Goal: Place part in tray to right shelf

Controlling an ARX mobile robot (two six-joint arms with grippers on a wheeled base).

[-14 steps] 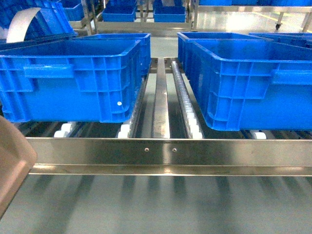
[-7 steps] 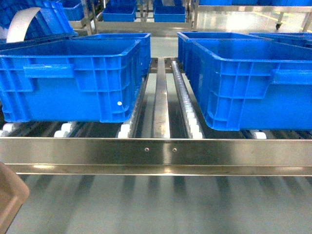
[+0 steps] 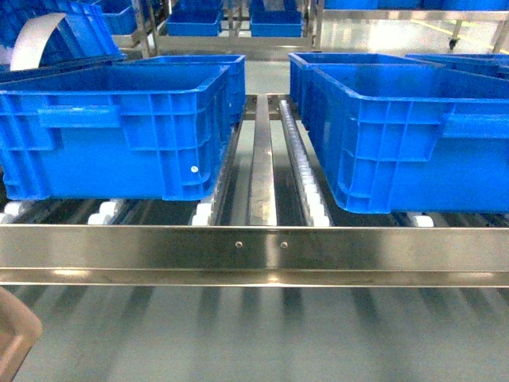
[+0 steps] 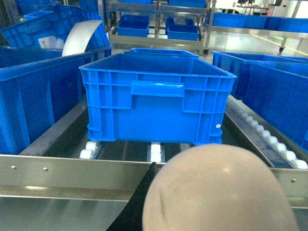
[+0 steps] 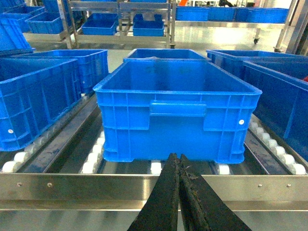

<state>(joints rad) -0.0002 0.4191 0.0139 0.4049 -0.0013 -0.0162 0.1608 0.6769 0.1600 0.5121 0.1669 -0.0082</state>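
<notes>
The cream-beige tray fills the lower right of the left wrist view, its rounded end just short of the shelf's front rail. My left gripper is shut on it; one black finger shows and the other is hidden behind the tray. In the head view only a tray corner shows at the bottom left, below the steel right shelf. My right gripper is shut and empty, pointing at the rail. The part is out of view.
Big blue crates stand on the white rollers: one left, one right, with a bare roller lane between them. Directly ahead of each wrist sit a crate and a crate. More racks stand behind.
In the head view the tray corner has sunk down and left, from beside the rail to the bottom edge. The crates and shelf have not moved.
</notes>
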